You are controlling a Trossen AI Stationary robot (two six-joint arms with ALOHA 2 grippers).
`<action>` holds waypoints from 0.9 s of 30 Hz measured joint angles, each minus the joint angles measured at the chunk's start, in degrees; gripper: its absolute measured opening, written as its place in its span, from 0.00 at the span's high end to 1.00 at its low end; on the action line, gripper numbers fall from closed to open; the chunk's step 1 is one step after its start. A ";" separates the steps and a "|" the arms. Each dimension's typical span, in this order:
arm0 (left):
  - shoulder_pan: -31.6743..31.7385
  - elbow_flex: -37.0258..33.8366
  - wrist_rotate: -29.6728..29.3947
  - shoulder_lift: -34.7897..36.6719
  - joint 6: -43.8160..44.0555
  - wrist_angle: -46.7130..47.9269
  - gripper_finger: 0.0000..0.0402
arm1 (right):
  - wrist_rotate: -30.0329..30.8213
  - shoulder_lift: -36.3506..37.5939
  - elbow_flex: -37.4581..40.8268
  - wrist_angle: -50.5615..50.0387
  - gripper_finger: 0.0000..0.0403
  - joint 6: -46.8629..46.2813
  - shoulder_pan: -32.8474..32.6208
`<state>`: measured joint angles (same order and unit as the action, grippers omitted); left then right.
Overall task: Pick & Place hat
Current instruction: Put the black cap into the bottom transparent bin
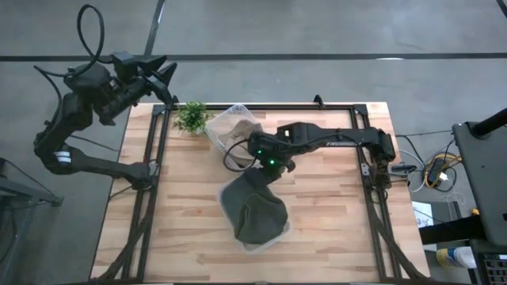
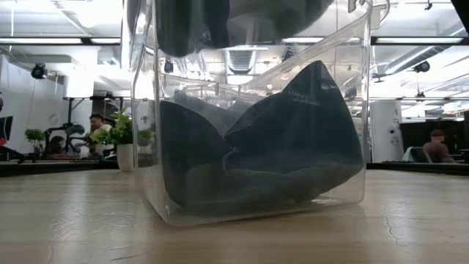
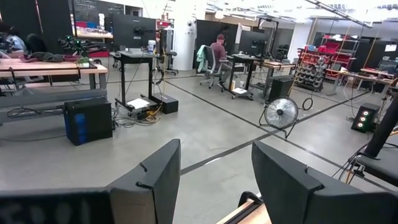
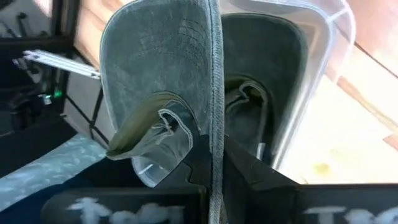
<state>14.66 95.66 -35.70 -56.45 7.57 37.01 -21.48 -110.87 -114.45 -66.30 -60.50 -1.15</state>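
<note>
The dark grey-green soft cloth hat (image 4: pixel 163 81) is hanging limp and light, probably best pinched by its stiffer brim. The right gripper (image 4: pixel 214 158) is clamping that brim edge-on, just above the clear plastic bin (image 1: pixel 279 230). The left gripper (image 3: pixel 214 180) is waiting partly open, well away from the bin.

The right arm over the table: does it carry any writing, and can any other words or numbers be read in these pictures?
White lettering on the right arm: too small to read from above.
White marks at the bottom edge of the right wrist view: blurred, unreadable.
Hat, clear bin, plant: no text shows.
Room behind: no legible signs.
</note>
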 joint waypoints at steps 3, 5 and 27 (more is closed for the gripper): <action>0.00 0.00 0.00 -0.02 0.02 0.00 0.53 | 0.09 -0.04 1.50 0.20 0.97 -0.45 0.02; 0.00 0.00 0.01 -0.04 0.02 0.00 0.53 | 0.12 -0.11 1.96 1.33 0.97 -0.42 0.02; 0.00 -0.02 -0.24 -0.04 0.11 0.02 0.53 | -4.04 0.01 -0.32 4.30 0.38 4.40 1.38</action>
<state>14.66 95.64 -35.94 -56.49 7.68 37.04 -25.52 -110.86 -114.77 -62.00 -56.10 0.24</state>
